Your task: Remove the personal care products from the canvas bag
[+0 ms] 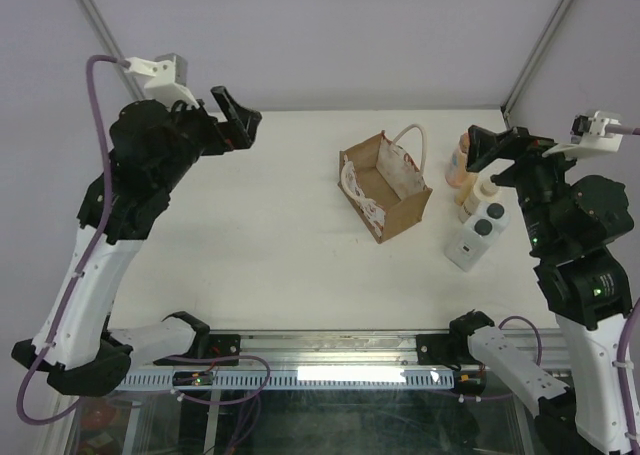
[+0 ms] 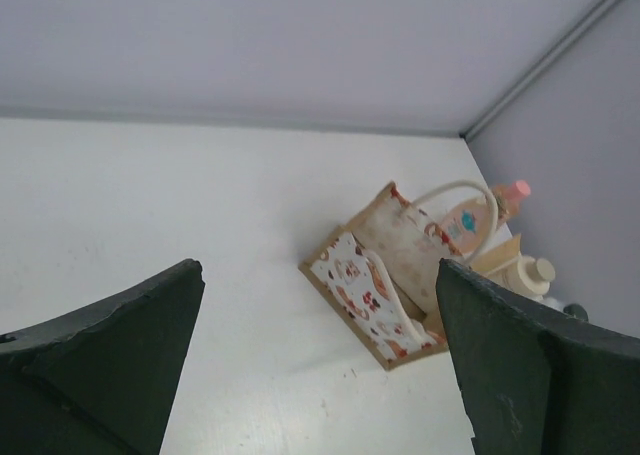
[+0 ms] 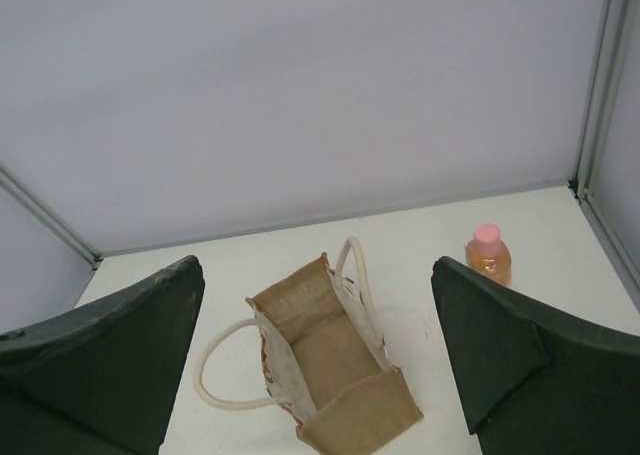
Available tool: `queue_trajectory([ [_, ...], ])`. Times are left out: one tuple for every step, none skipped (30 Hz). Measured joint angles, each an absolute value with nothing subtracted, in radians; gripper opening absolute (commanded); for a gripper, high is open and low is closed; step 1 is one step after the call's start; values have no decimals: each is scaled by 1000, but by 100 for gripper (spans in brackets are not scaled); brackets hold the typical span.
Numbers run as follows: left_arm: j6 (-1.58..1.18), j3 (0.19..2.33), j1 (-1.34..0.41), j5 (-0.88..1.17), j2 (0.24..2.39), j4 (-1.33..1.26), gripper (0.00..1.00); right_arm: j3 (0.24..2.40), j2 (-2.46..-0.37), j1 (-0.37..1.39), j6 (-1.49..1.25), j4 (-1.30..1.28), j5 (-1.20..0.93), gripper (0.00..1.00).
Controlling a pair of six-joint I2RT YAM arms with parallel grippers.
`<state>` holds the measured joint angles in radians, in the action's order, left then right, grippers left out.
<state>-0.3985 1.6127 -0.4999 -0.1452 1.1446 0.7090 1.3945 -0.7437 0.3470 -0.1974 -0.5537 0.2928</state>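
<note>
The canvas bag [image 1: 385,185] stands open in the middle of the table, brown with cream loop handles and a red-and-white print. The right wrist view shows its inside [image 3: 345,360] empty. All four bottles stand on the table to its right: the peach-orange one [image 1: 461,162], the cream one [image 1: 482,197] and two white squarish ones [image 1: 492,218] [image 1: 470,242]. My left gripper [image 1: 240,117] is open and empty, raised far left of the bag. My right gripper [image 1: 488,147] is open and empty, raised over the bottles.
The table's back wall and a right corner post [image 1: 540,45] bound the space. From the left wrist view the bag [image 2: 385,275] has the peach-orange bottle [image 2: 505,200] and the cream bottle [image 2: 525,272] behind it. The peach-orange bottle [image 3: 488,255] shows in the right wrist view.
</note>
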Motion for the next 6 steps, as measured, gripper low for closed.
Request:
queue_trajectory([
  [-386,1638,-500,-168,1134,715,99,1402,-752,347,-197,-545,286,99],
  [-374,1662,-500,-192,1124,717,99,1407,-759,347,-196,-533,277,100],
  [-364,1684,-500,-214,1117,718,99,1409,-765,347,-194,-520,271,100],
  [-355,1699,-500,-229,1112,718,99,1409,-769,347,-192,-509,266,100],
  [-348,1713,-500,-244,1107,715,99,1409,-772,347,-192,-503,263,100],
  [-344,1719,-500,-261,1103,713,99,1409,-775,347,-190,-493,260,100],
])
